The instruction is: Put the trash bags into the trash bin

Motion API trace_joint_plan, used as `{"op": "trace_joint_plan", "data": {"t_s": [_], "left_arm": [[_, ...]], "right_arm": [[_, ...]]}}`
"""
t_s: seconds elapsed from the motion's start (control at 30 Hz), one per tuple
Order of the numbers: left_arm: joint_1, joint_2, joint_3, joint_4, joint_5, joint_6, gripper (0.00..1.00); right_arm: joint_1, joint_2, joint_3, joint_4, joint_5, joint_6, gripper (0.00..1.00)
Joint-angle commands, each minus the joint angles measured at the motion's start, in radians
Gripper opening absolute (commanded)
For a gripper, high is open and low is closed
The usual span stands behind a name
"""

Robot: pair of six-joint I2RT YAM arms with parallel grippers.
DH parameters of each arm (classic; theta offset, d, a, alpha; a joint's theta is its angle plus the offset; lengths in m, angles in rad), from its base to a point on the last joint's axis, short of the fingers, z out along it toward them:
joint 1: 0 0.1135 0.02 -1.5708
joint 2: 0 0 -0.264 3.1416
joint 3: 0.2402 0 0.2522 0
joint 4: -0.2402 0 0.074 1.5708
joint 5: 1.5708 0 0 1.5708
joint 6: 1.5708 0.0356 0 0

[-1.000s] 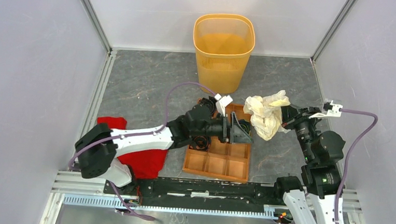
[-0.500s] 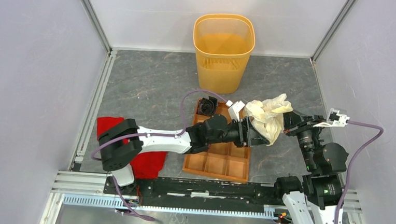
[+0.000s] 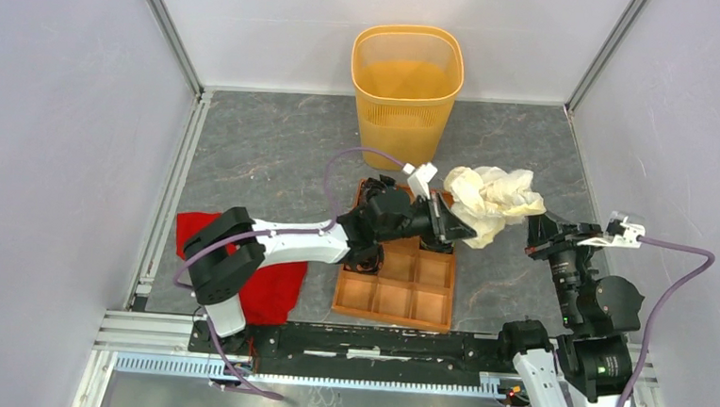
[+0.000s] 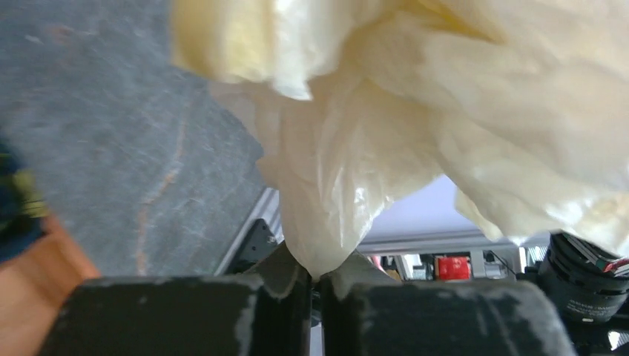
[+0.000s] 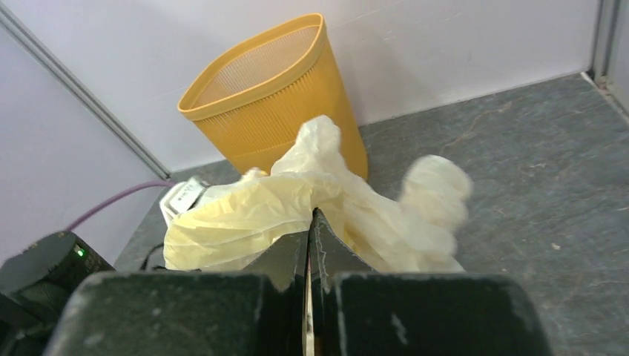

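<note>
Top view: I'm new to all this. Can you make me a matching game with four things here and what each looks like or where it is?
Things:
1. bag
2. bin
3. cloth
4. tray

Descriptions:
a. red, lying at the near left
b. upright by the far wall
c. crumpled, held in the air
d. flat, split into square compartments

Pairs: 1-c, 2-b, 3-a, 4-d
</note>
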Motion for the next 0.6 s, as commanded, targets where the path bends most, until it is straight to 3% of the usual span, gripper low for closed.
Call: {"op": "trace_joint_plan", "data": {"t_s": [0.0, 0.1, 0.17, 0.3, 0.4, 0.47, 0.57], "left_arm": [[0.060, -0.144, -0.059, -0.082, 0.010, 0.102, 0.05], [0.064, -0.286, -0.057, -0.367, -0.136, 0.259, 0.02], [0.070, -0.366, -0.038, -0.539, -0.209, 0.356, 0.02], [0.070, -0.493, 0.032, -0.822, -0.312, 0.529, 0.02], [0.070, -0.548, 0.080, -0.950, -0.356, 0.612, 0.02], [0.070, -0.571, 0.105, -1.012, -0.361, 0.660, 0.02], [0.070, -0.593, 0.132, -1.079, -0.367, 0.738, 0.02]], "right_arm": [[0.002, -0.002, 0.004, -0.001, 0.029, -0.154, 0.01], [0.001, 0.030, 0.026, -0.023, 0.025, -0.271, 0.04], [0.001, 0.057, 0.046, -0.037, -0.003, -0.354, 0.15], [0.012, 0.102, 0.044, -0.020, -0.306, -0.527, 0.54], [0.042, 0.128, 0.021, 0.053, -0.537, -0.570, 0.73], [0.077, 0.155, 0.040, 0.079, -0.591, -0.593, 0.86], [0.106, 0.256, 0.166, 0.014, -0.485, -0.606, 0.98]]}}
